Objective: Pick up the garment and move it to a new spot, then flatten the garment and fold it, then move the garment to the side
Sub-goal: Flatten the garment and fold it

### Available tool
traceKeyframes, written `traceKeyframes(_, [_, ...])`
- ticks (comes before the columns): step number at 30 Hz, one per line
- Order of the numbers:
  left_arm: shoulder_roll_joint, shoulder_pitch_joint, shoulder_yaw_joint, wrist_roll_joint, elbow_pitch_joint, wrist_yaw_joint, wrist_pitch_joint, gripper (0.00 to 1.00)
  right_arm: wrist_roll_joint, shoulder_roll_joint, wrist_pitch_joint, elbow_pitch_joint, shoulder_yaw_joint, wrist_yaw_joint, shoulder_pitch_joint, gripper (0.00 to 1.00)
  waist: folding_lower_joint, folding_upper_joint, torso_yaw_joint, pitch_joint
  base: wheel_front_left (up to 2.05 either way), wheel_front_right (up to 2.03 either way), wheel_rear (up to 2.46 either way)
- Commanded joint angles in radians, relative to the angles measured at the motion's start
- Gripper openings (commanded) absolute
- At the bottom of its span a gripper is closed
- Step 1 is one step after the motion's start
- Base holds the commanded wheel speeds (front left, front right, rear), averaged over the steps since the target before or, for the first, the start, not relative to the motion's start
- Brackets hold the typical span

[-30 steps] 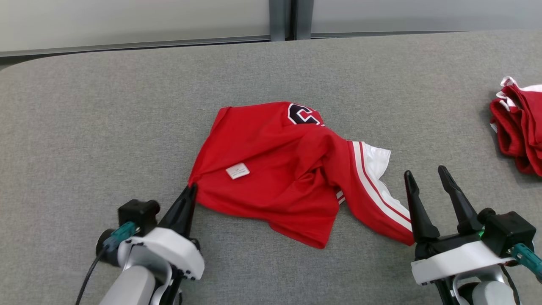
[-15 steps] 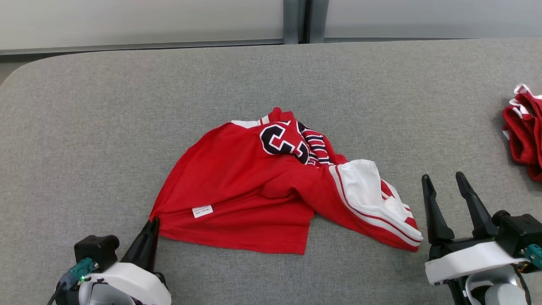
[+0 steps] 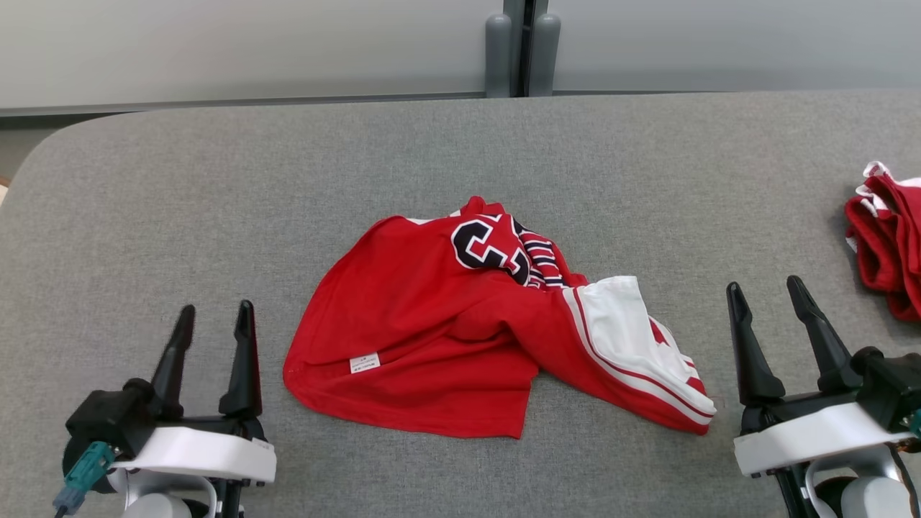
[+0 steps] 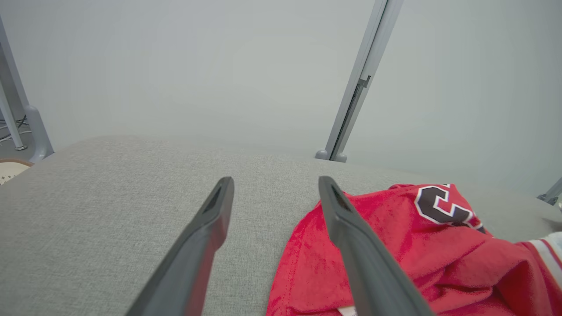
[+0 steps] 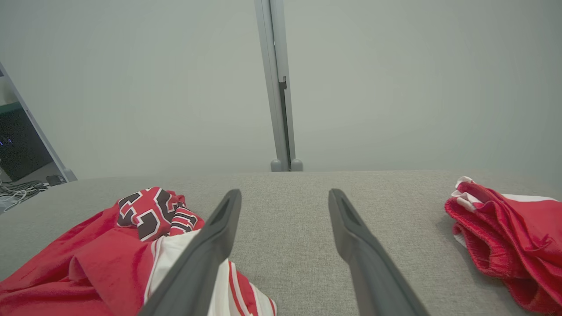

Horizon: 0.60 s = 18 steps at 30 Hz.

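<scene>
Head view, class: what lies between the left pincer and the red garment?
Bare grey tabletop separates the left pincer from the garment, seen in the head view.

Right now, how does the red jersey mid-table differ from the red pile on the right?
The jersey lies spread out, rumpled, mid-table; the pile is bunched tight at the right, cut off by the head view's edge. The jersey shows black white-edged lettering and a small white label; the pile shows neither. Both are red with white trim and rest on the grey table.
</scene>
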Motion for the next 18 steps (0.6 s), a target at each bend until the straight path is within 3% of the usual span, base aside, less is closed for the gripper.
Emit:
traceKeyframes(1, [0.003, -0.016, 0.019, 0.027, -0.024, 0.01, -0.005, 1.0, -0.008, -0.006, 0.008, -0.01, -0.004, 0.0, 0.013, 1.0, 0.0, 0.0, 0.003, -0.012, 0.0, 0.0, 0.0])
traceKeyframes(7, [0.012, 0.034, 0.029, 0.104, -0.088, 0.027, -0.005, 1.0, -0.011, -0.016, 0.035, -0.035, 0.004, 0.0, 0.048, 1.0, 0.0, 0.0, 0.001, -0.058, 0.0, 0.0, 0.0])
traceKeyframes(18, [0.041, 0.111, 0.011, 0.107, -0.09, 0.026, 0.023, 1.0, 0.005, -0.014, 0.051, -0.047, 0.021, 0.0, 0.084, 1.0, 0.0, 0.0, -0.015, -0.092, 0.0, 0.0, 0.0])
